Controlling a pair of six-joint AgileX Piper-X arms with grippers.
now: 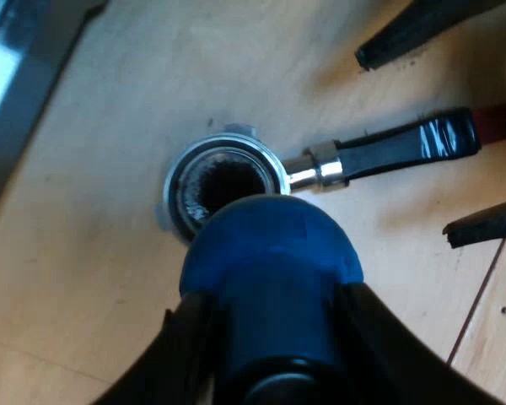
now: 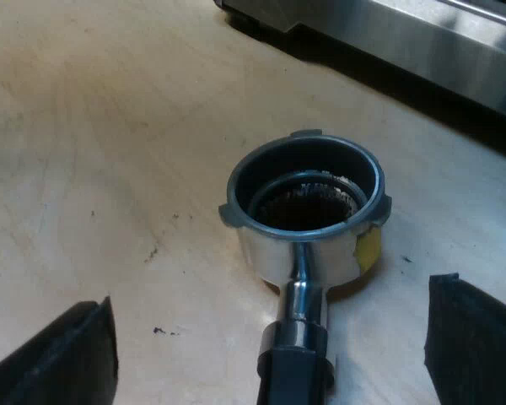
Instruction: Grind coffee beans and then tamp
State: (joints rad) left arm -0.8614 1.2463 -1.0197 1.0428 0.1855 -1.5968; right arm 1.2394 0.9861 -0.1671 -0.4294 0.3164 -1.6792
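1. Left wrist view: my left end effector [image 1: 274, 346] pinches the blue tamper [image 1: 270, 253], with one black finger on each side of its body. The tamper hangs just above the metal holder [image 1: 223, 181], over the near part of the rim rather than squarely over the basket.
2. The holder lies loose on the wooden desk [image 1: 84, 270], close to the espresso machine [image 2: 422, 42]. Its dark handle [image 1: 405, 148] runs away from the basket and ends in red.
3. In the right wrist view my right end effector [image 2: 270, 337] is spread wide. A finger stands on either side of the handle, and both look apart from it.
4. Dark grounds [image 2: 304, 207] sit low in the basket, and their surface looks rough rather than pressed flat. From that I judge the grinding is done and the tamping step is in hand, with the press itself not yet made.
5. The next move calls for centring the tamper over the basket, since it looks offset toward the rim. I then need to hold its face level, lower it straight inside the wall and press down.
6. Nothing grips the holder, so an off-centre push could tip it or slide it along the desk. Pressing my right end effector together on the handle first would brace it.
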